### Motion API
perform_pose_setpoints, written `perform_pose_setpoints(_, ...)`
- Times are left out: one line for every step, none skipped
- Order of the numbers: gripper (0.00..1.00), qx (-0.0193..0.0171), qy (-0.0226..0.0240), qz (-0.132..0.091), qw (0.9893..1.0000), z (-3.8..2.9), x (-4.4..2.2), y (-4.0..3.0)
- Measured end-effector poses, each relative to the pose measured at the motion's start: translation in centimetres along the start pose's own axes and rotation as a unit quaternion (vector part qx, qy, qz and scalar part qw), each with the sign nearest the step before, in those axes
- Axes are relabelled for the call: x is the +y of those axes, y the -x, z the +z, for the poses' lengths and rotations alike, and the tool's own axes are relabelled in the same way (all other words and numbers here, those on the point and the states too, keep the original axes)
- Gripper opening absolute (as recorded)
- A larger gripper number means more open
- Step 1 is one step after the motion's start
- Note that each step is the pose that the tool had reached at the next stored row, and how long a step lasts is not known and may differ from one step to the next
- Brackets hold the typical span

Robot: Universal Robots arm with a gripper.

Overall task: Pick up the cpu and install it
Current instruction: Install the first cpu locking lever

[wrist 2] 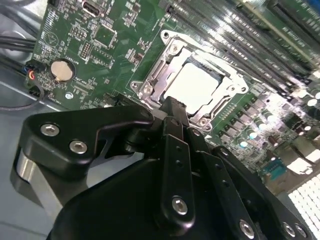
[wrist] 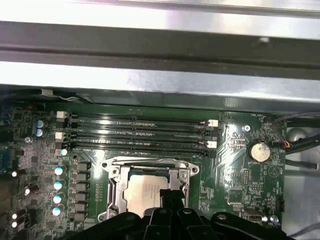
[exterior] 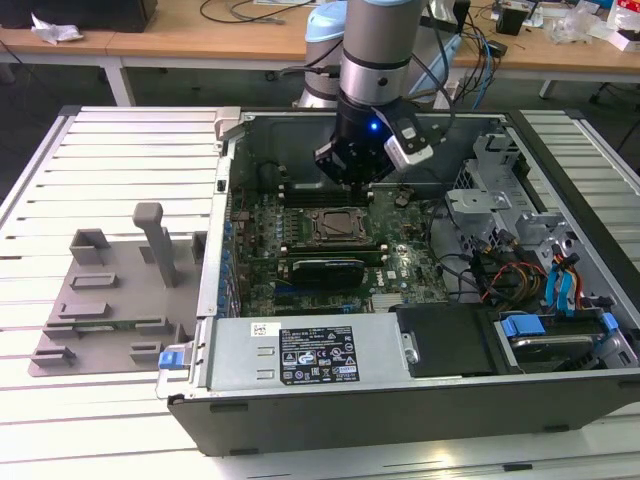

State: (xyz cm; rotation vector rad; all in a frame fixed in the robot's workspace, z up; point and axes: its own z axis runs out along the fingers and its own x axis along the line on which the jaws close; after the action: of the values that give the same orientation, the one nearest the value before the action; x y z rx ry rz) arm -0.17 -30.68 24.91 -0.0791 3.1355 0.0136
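The cpu [wrist 2: 197, 82] [wrist: 142, 192] is a pale silvery square lying flat inside the motherboard socket frame [exterior: 333, 226], with the metal bracket around it. My gripper [exterior: 352, 182] hangs inside the open computer case, just above the socket and toward its far edge. In both wrist views the black fingers meet as one narrow tip [wrist 2: 172, 106] [wrist: 170, 194] over the edge of the cpu, shut with nothing between them. I cannot tell whether the tip touches the chip.
Memory slots [wrist: 140, 132] run beside the socket, and a coin battery [wrist 2: 62, 70] sits on the board. Case walls [exterior: 215, 230] ring the motherboard, with cables and drive bays [exterior: 520, 270] on the exterior view's right. A grey fixture plate [exterior: 110, 300] with upright posts lies outside on the exterior view's left.
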Motion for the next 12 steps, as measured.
perform_pose_setpoints(0.11,0.0004,-0.0080,0.000,1.0000,-0.35,-0.03,0.00)
perform_pose_setpoints(0.11,0.0005,-0.0095,0.000,1.0000,-0.46,-0.12,0.00)
perform_pose_setpoints(0.11,0.0006,-0.0107,0.000,0.9999,-0.56,-0.20,-0.01)
perform_pose_setpoints(0.11,0.0006,-0.0114,0.000,0.9999,-0.68,-0.42,-0.02)
perform_pose_setpoints(0.11,0.0005,-0.0114,0.000,0.9999,-0.86,-0.70,-0.04)
perform_pose_setpoints(0.11,0.0003,-0.0113,0.000,0.9999,-1.00,-0.95,-0.07)
perform_pose_setpoints(0.11,0.0002,-0.0113,0.000,0.9999,-1.10,-1.13,-0.08)
perform_pose_setpoints(0.11,0.0002,-0.0113,0.000,0.9999,-1.10,-1.14,-0.08)
perform_pose_setpoints(0.11,0.0002,-0.0113,0.000,0.9999,-1.10,-1.14,-0.08)
perform_pose_setpoints(0.11,0.0002,-0.0113,0.000,0.9999,-1.10,-1.15,-0.08)
perform_pose_setpoints(0.11,0.0002,-0.0113,0.000,0.9999,-1.10,-1.16,-0.08)
perform_pose_setpoints(0.11,0.0002,-0.0113,0.000,0.9999,-1.10,-1.16,-0.08)
